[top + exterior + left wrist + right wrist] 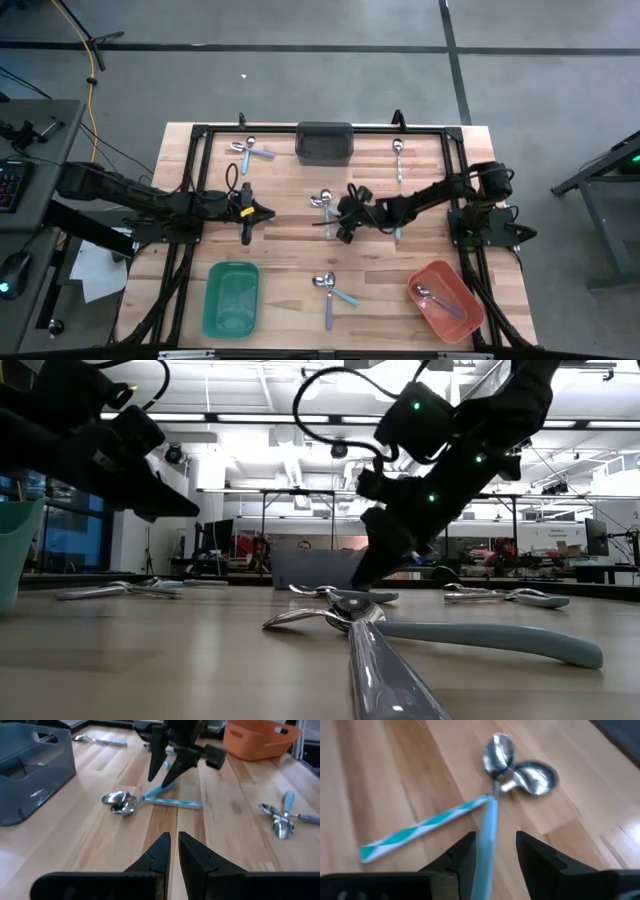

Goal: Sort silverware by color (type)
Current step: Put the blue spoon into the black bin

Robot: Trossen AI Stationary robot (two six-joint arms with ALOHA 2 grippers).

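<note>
Two spoons lie with bowls together at the table's middle (322, 200). One has a light blue handle (487, 835), the other a teal-and-white striped handle (420, 827). My right gripper (495, 847) is open just above the table, one finger on each side of the light blue handle; I cannot tell whether it touches. My left gripper (174, 840) is shut on nothing, hovering left of that pair and pointing at it. More spoons lie at the far left (250, 150), far right (398, 155) and near middle (328, 285). One spoon rests in the red bin (440, 300).
A dark grey bin (324, 142) stands at the far edge's middle, a green bin (232, 298) near left, the red bin near right. In the low view, the near pair of spoons (330, 618) lies closest. A person shows in the room behind the table (303, 545).
</note>
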